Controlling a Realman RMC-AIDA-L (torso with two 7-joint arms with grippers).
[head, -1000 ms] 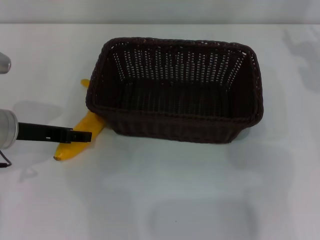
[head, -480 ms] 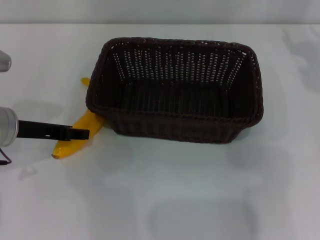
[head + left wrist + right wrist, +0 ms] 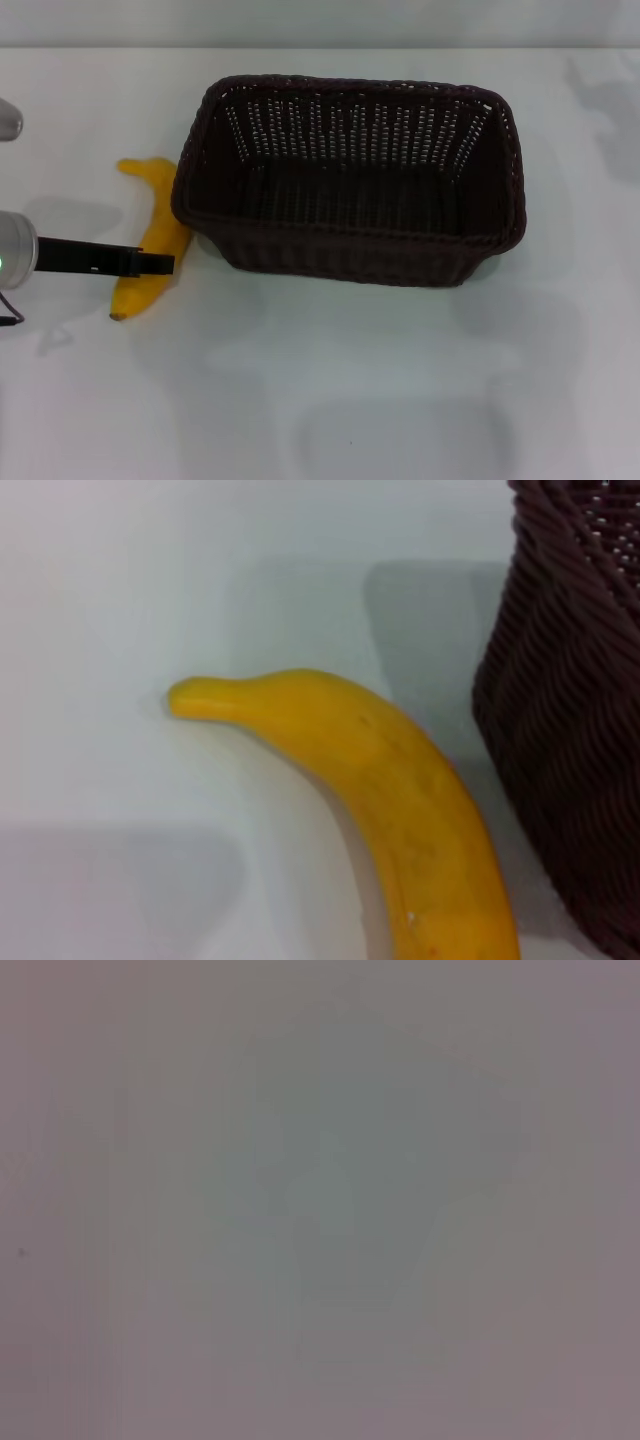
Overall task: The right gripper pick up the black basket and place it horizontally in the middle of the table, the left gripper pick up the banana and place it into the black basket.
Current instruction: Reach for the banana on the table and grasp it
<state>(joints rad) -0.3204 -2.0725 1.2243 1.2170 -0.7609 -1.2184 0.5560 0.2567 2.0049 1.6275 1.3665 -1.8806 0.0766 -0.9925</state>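
Note:
The banana [image 3: 160, 225] lies flat on the white table [image 3: 350, 400], just left of the black basket [image 3: 350, 255] and close to its left wall. The basket stands upright and empty in the middle of the table, long side facing me. My left gripper [image 3: 165, 263] reaches in from the left and crosses the lower half of the banana. The left wrist view shows the banana [image 3: 400, 790] from close up, with the basket's woven wall [image 3: 570, 730] beside it. The right gripper is out of view, and its wrist view shows only a blank pale surface.
Bare white table surrounds the basket in front and to the right. The silver end of another arm part [image 3: 8, 122] peeks in at the left edge.
The banana has swung away from the basket: its stem end moved left, out from behind the basket's corner. My left gripper drew back slightly to the left.

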